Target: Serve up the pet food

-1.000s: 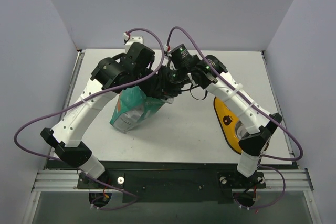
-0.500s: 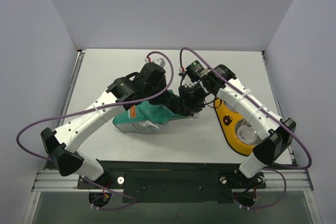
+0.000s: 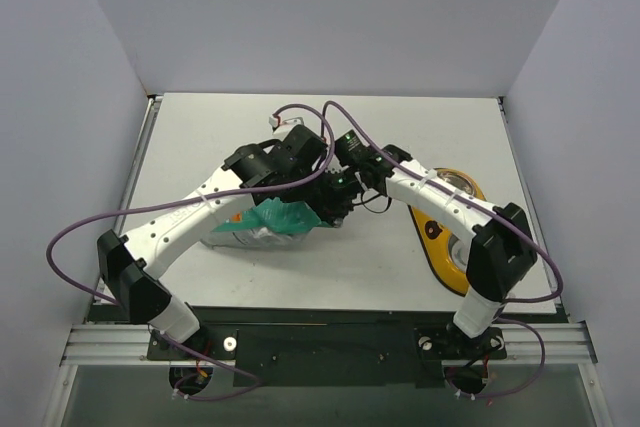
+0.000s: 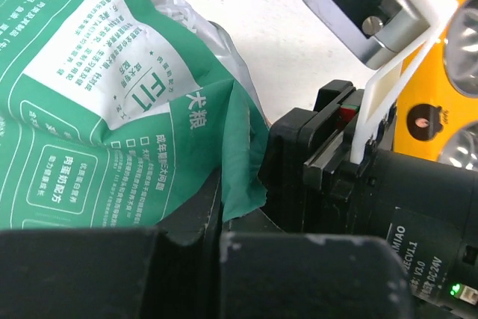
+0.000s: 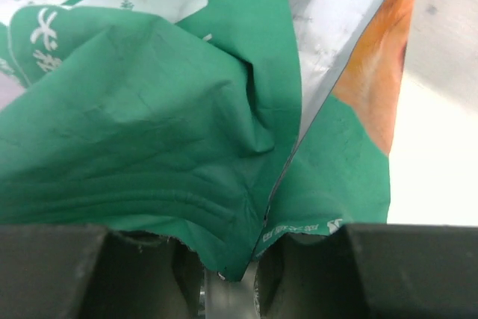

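Observation:
The teal-green bag (image 3: 262, 224) lies tilted on the white table, left of centre. Its crumpled top edge is pinched from both sides. My left gripper (image 3: 312, 205) is shut on one fold of the bag's top (image 4: 239, 162), with the jaws pressed together on the film. My right gripper (image 3: 338, 205) is shut on the bag's top seam (image 5: 254, 207), and the green edge sits between its two fingers. In the left wrist view the right gripper's black body (image 4: 336, 177) stands right beside mine. The pet food itself is hidden from every view.
A yellow feeder stand (image 3: 440, 252) with a clear bowl (image 3: 457, 183) sits on the right of the table, partly under the right arm; its yellow edge (image 4: 437, 102) shows in the left wrist view. Purple cables loop above both arms. Grey walls enclose the table.
Both grippers, still holding the bag's top, came nearer and to the right, then back a little left. The bag swung from hanging steeply to lying flatter.

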{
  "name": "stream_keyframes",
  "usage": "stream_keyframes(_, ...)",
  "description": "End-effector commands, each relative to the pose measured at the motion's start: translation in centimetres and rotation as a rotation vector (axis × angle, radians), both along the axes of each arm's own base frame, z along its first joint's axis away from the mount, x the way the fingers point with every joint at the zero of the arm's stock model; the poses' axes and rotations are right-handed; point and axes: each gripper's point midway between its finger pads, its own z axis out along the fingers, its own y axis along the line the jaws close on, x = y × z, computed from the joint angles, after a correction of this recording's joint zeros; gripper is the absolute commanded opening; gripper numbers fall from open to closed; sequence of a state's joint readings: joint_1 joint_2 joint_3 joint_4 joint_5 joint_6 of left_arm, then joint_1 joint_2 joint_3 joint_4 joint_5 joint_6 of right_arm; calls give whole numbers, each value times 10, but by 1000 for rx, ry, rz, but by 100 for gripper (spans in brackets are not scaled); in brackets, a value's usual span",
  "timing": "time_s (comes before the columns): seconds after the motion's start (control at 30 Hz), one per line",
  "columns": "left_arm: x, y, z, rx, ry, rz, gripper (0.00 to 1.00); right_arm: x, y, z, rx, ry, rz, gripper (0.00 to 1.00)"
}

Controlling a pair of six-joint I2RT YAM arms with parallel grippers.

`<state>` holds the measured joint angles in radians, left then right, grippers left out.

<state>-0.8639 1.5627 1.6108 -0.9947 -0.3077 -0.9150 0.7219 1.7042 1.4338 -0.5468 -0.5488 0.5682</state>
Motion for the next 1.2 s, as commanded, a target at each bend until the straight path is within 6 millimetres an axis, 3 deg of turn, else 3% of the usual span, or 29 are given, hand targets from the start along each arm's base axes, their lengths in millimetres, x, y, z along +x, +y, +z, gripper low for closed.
stream_keyframes(0.0, -12, -39, 87, -297, -102, -52, 0, 10, 66, 51, 402, -100, 86, 0)
stream_keyframes(0.03, -10, -33, 89, -283, -119, -37, 0, 17, 70, 70, 479, -145, 79, 0)
stream_keyframes(0.07, -11, -29, 94, -285, -129, -31, 0, 14, 68, 71, 496, -116, 70, 0)
stream_keyframes(0.17, -9, -16, 109, -263, -179, -14, 0, 12, 70, 110, 645, -129, 74, 0)
stream_keyframes(0.3, -8, 0, 132, -233, -236, -3, 0, 21, 72, 122, 676, -142, 51, 0)
stream_keyframes(0.4, -5, 16, 149, -184, -289, 16, 0, 29, 84, 142, 726, -135, 42, 0)
stream_keyframes(0.53, 1, 30, 167, -117, -348, 13, 0, 25, 77, 151, 759, -105, 27, 0)
stream_keyframes(0.7, 2, 50, 181, -41, -405, 21, 0, 6, 54, 166, 779, -75, -21, 0)
stream_keyframes(0.9, 3, 63, 191, -14, -456, 23, 0, -3, 31, 159, 728, -4, -77, 0)
stream_keyframes(1.17, -5, 64, 173, -61, -423, 11, 0, -6, -3, 167, 657, 21, -145, 0)
